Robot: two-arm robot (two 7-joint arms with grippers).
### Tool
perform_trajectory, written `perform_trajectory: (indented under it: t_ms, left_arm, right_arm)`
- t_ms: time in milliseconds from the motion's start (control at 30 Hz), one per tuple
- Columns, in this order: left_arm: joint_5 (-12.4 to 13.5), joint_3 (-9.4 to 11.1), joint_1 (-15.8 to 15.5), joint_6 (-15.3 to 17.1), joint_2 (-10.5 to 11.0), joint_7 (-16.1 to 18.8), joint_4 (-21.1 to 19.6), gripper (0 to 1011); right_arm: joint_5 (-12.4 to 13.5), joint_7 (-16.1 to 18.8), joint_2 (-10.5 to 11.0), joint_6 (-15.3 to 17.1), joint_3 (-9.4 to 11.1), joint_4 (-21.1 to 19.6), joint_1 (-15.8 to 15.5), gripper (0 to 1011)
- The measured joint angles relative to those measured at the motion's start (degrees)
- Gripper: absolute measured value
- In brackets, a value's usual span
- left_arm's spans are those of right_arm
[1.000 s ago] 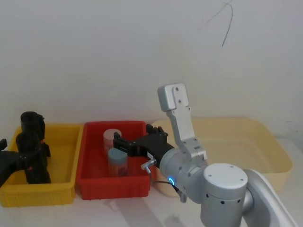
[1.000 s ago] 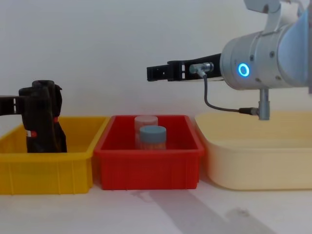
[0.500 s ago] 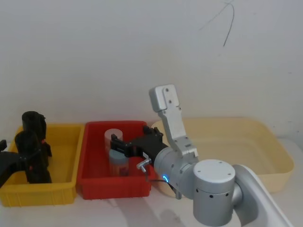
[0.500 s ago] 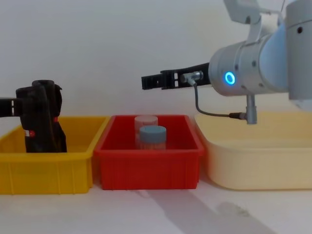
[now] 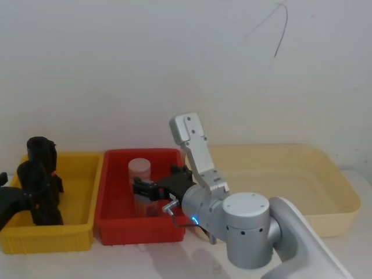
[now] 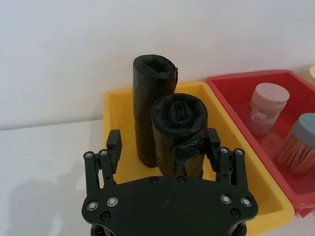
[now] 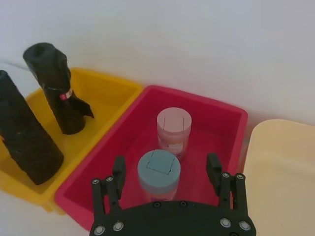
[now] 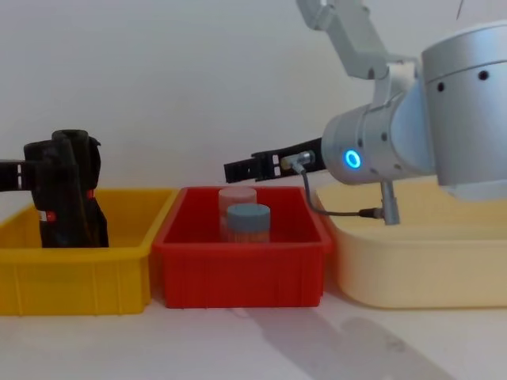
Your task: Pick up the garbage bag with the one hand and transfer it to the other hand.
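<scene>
cream tub [image 5: 290,174]: the biggest thing here, sitting right up against the red bin [image 5: 139,229] on its right side
right arm [image 8: 428,119]: silver with a blue ring glowing, reaching in from the tub side toward the red bin
yellow bin [image 5: 78,174]: sitting just left of the red bin, pretty much touching it
garbage bag [image 6: 179,132]: black glossy roll, standing upright in the yellow bin, one bin over to the left of the red bin
second bag [image 6: 147,98]: same kind of roll, standing right behind the first one
left gripper [image 6: 165,145]: coming in from the side away from the red bin, with its fingers spread and straddling the garbage bag; a gap is showing on one side, so it's not clamping yet
right gripper [image 7: 165,169]: hanging over the red bin above the jars, spread wide and carrying nothing
pink-lidded jar [image 7: 173,128]: standing in the red bin toward the back
blue-lidded jar [image 7: 158,172]: standing in the red bin just in front of the pink one
</scene>
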Motion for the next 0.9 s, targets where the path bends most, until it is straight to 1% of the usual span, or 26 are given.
perform_trajectory:
  t_ms: [33,167,400,467,767,900]
  left_arm:
    - [0.00,0.00,0.00,0.00,0.00,0.00,0.00,1001]
    - [0.02,0.00,0.00,0.00,0.00,0.00,0.00,1001]
    - [0.02,0.00,0.00,0.00,0.00,0.00,0.00,1001]
    - [0.02,0.00,0.00,0.00,0.00,-0.01,0.00,1001]
    - [0.01,0.00,0.00,-0.01,0.00,-0.01,0.00,1001]
    - [0.01,0.00,0.00,-0.01,-0.01,-0.01,-0.01,1001]
  right_arm:
    - [0.00,0.00,0.00,0.00,0.00,0.00,0.00,1001]
    - [-0.33,0.32,-0.55,-0.38,-0.02,2.79,1.45,1001]
    - [-0.65,0.75,-1.14,-0.78,0.03,5.58,3.04,1001]
    - [-0.86,0.98,-1.39,-0.96,0.04,7.05,3.85,1001]
    - [-1.43,1.78,-1.76,-0.90,-0.11,9.95,5.55,1001]
    - [-1.54,2.30,-2.02,-0.13,-0.15,11.10,6.22,1001]
